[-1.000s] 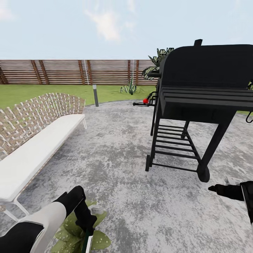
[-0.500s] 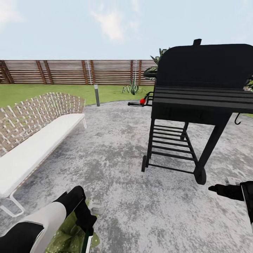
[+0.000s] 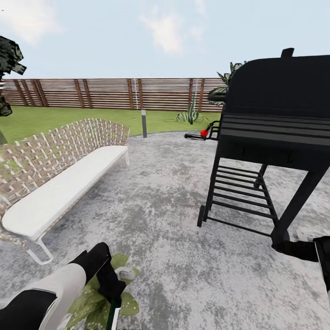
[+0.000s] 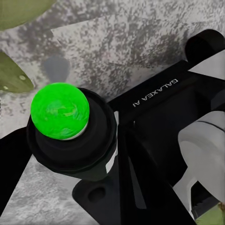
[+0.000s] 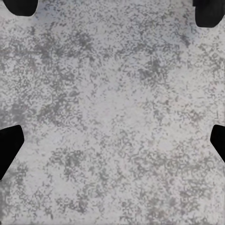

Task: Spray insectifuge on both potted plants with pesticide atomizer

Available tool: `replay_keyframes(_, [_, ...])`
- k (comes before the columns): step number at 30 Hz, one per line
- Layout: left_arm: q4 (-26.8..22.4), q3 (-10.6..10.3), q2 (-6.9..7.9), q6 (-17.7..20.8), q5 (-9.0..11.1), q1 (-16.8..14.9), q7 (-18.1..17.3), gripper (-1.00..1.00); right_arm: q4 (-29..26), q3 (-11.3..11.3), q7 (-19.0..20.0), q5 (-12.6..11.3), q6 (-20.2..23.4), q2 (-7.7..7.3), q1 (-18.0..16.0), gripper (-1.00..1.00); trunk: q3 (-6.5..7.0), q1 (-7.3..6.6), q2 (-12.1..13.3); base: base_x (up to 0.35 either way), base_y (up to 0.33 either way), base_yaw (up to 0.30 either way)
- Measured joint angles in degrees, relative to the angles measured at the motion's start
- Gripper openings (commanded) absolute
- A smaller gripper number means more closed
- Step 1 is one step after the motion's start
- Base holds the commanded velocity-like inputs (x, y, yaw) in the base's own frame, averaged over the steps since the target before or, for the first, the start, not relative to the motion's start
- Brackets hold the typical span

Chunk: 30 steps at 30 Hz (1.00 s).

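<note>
Mottled grey paving of the patio covers most of the head view, bounded beyond by green lawn and a brown slatted fence. Item: woven bench with a white seat pad, on the left of the patio. Item: black barbecue grill on a wheeled stand with a slatted lower shelf, on the right; a red knob projects from its left side. Item: short grey lamp post at the far patio edge, a spiky plant near it by the fence. Item: potted plant, pale green pointed leaves, low in the head view, directly below the left arm. Item: left gripper, black, pointing down over those leaves, closed round the pesticide atomizer, whose dark green body and white strip show just below the fingers. In the left wrist view a bright green sphere sits in a black ring, robot bodywork beside it and leaf edges over paving. Item: right gripper, dark, low at the right edge, near the grill's foot; in the right wrist view its fingertips stand wide apart over bare paving, holding nothing.
</note>
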Motion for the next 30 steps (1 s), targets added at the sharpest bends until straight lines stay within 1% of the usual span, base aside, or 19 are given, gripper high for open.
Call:
replay_keyframes(4, [-0.01, 0.04, 0.2, 0.01, 0.02, -0.01, 0.0, -1.0, 0.0, 0.0, -0.06, 0.0, 0.0, 0.0, -0.01, 1.0, 0.0, 0.0, 0.0, 0.0, 0.0, 0.255])
replay_keyframes(8, [0.01, -0.06, -0.07, 0.01, 0.04, 0.04, 0.0, -1.0, 0.07, 0.0, -0.1, 0.0, 0.0, 0.0, 0.0, 1.0, 0.0, 0.0, 0.0, 0.0, 0.0, 0.255])
replay_keyframes(16, [-0.04, -0.05, -0.13, 0.01, 0.04, -0.01, 0.0, -1.0, 0.07, -0.05, -0.1, 0.0, -0.01, 0.0, 0.0, 1.0, 0.03, 0.0, 0.0, 0.0, 0.0, 0.255])
replay_keyframes(30, [-0.07, -0.05, -0.14, 0.02, 0.08, -0.02, -0.01, -1.0, 0.09, -0.09, -0.11, -0.07, -0.02, 0.0, 0.0, 1.0, 0.77, 0.0, 0.0, 0.0, 0.0, 0.228])
